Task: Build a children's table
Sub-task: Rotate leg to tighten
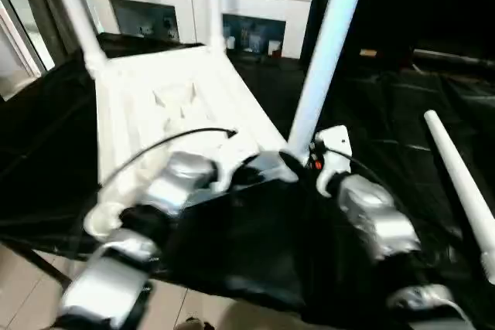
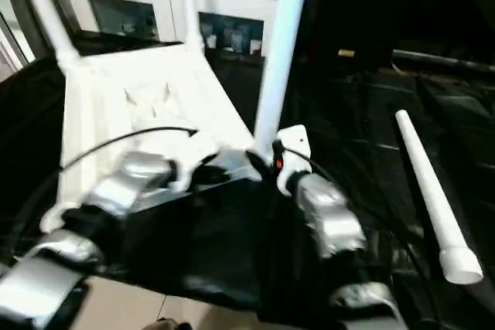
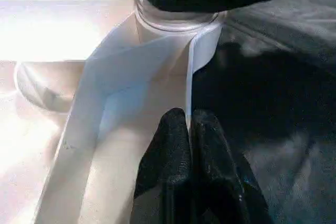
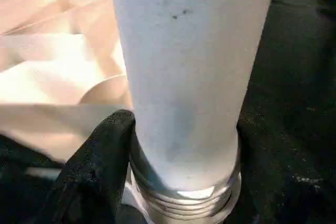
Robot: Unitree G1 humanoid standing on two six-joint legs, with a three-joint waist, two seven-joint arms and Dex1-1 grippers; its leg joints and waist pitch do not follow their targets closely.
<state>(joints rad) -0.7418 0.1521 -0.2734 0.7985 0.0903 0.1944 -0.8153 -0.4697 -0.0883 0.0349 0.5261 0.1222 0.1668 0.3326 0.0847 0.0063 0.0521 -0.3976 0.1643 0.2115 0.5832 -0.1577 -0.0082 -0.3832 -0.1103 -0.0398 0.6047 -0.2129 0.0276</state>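
We see the white tabletop (image 1: 178,106) inverted, three legs upright. Our right gripper (image 4: 173,182) apparently clasps the near leg (image 1: 325,52); left gripper (image 3: 190,135) pinches the rim. Spare leg (image 2: 429,191) lies on black cloth (image 1: 371,113).

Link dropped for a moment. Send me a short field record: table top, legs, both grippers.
table top: white table top lies underside up on the black-draped work table
legs standing: three, including near leg at a corner socket
loose leg: lying on the drape, robot's right
left gripper: shut on the top's edge wall
right gripper: around the near leg's base above its thread
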